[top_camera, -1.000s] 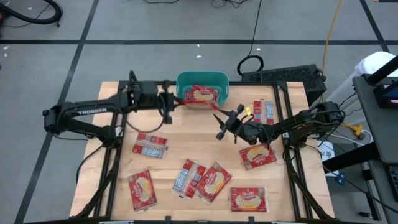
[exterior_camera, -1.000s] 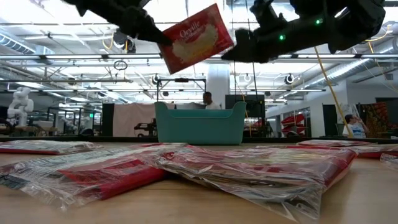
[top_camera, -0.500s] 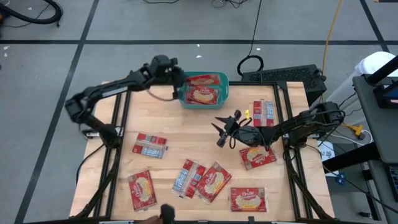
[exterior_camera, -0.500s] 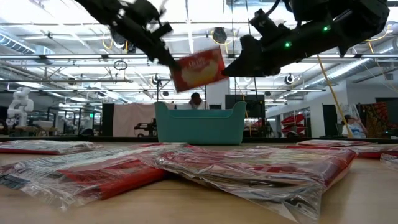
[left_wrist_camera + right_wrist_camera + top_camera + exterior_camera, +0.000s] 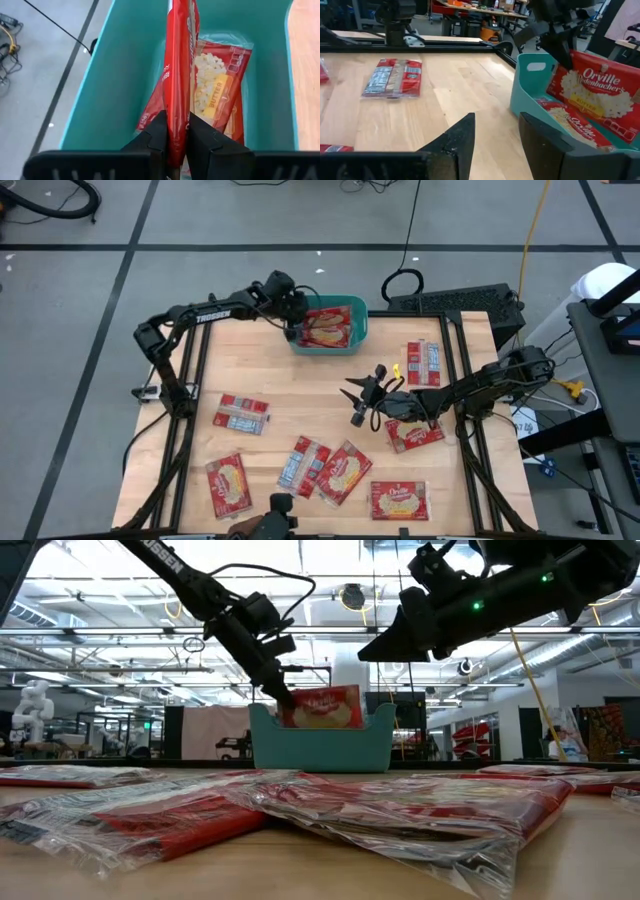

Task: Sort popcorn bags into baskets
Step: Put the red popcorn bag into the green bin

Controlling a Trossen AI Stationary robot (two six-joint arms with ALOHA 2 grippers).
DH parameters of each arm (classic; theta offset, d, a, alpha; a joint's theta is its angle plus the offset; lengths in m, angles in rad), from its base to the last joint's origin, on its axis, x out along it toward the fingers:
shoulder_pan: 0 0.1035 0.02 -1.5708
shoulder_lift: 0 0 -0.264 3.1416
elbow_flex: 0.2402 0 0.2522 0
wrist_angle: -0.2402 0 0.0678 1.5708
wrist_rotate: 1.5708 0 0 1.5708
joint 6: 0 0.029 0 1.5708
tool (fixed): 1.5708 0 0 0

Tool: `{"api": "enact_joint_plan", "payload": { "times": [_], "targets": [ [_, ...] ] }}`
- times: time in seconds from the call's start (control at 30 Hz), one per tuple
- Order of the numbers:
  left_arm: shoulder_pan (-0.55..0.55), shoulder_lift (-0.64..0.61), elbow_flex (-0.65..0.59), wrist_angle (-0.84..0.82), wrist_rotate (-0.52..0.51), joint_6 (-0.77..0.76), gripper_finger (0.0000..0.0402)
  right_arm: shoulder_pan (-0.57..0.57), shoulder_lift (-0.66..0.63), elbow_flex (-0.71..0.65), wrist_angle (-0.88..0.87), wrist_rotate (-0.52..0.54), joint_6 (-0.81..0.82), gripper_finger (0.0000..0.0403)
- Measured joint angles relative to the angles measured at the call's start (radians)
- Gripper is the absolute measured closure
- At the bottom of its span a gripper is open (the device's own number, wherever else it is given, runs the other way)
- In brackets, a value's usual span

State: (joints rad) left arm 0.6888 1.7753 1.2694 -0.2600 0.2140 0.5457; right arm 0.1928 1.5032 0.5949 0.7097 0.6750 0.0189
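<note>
The teal basket (image 5: 362, 320) (image 5: 320, 745) stands at the table's far edge. My left gripper (image 5: 297, 323) (image 5: 283, 698) (image 5: 177, 120) reaches over its left wall, shut on a red popcorn bag (image 5: 325, 330) (image 5: 325, 708) (image 5: 600, 95) that stands on edge inside it. Another bag (image 5: 217, 90) (image 5: 572, 125) lies flat on the basket's floor. My right gripper (image 5: 352, 402) (image 5: 496, 125) hovers open over the middle of the table, near side of the basket, with nothing between its fingers. My left gripper pinches the bag's upper corner (image 5: 568, 59) between its two fingers, the bag edge-on between them (image 5: 177, 107). The fingers come slanting down from the table's left. The bag stands tilted on edge, its lower part below the basket's rim; whether it rests on the bag beneath I cannot tell.
Several loose popcorn bags lie on the wooden table: at the left (image 5: 242, 414), along the near edge (image 5: 228, 485) (image 5: 325, 470) (image 5: 400, 500), and at the right (image 5: 415, 430) (image 5: 424, 360). The black frame rails (image 5: 185, 380) run along both sides.
My left gripper has swung toward the table's far edge and come down, lowering the held bag from high above the basket into it. The bag has turned from tilted to more level. My right gripper has drifted slightly toward the near edge.
</note>
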Motion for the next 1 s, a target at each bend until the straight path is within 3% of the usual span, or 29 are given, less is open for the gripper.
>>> {"api": "enact_joint_plan", "payload": {
  "times": [0.13,0.3,0.53,0.67,0.77,0.87,1.0],
  "targets": [
    [0.011,0.001,0.000,-0.006,0.039,-0.035,0.0343,0.000,0.000,0.000,0.000,0.000,-0.001,0.0259],
    [0.034,0.001,0.001,0.001,0.032,-0.060,0.0298,-0.001,0.000,0.000,0.004,0.002,-0.004,0.0259],
    [0.045,-0.011,0.001,0.045,-0.139,-0.103,0.0238,-0.001,0.000,0.000,0.004,0.003,0.007,0.0259],
    [0.044,-0.035,0.002,0.046,-0.144,-0.108,0.0219,-0.001,0.000,0.000,0.003,0.003,0.017,0.0259],
    [0.029,-0.067,0.002,0.016,-0.143,-0.142,0.0214,-0.001,0.000,0.000,-0.004,0.003,0.021,0.0259],
    [0.007,-0.147,0.001,-0.096,-0.139,-0.300,0.0221,-0.001,-0.001,0.000,-0.019,0.018,0.018,0.0259],
    [-0.029,-0.307,-0.069,-0.160,-0.029,-0.317,0.0247,-0.001,-0.013,0.000,-0.087,0.066,0.024,0.0259]
  ]
}}
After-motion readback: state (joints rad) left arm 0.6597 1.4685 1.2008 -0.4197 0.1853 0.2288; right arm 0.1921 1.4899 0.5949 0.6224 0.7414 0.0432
